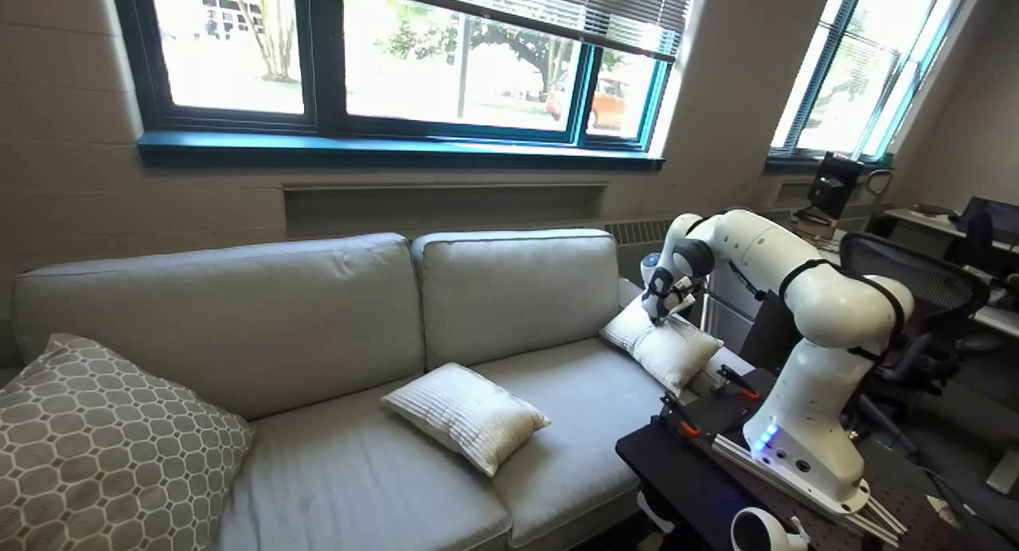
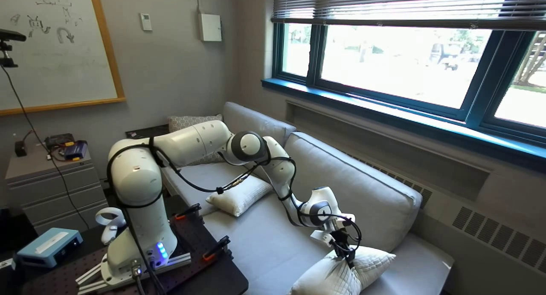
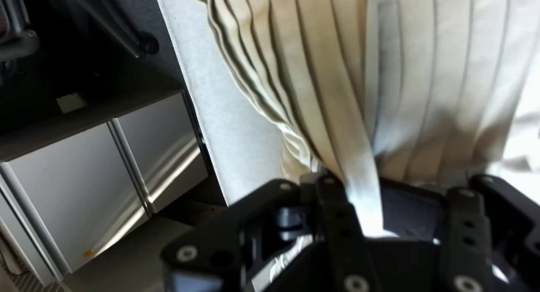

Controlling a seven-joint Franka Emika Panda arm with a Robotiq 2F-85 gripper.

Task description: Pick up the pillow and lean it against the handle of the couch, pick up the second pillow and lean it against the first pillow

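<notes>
I am holding a fold of the pillow point(image 1: 669, 348) in clenched jaws, its body lying below them, beside the couch handle point(image 3: 236, 144), contact unconfirmed.

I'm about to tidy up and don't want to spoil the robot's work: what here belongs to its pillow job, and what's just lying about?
Part of the job:
first pillow, pinched in the gripper
second pillow, on the couch
armrest, near the first pillow

Just lying about, it seems:
grey patterned cushion
light-blue box
</notes>
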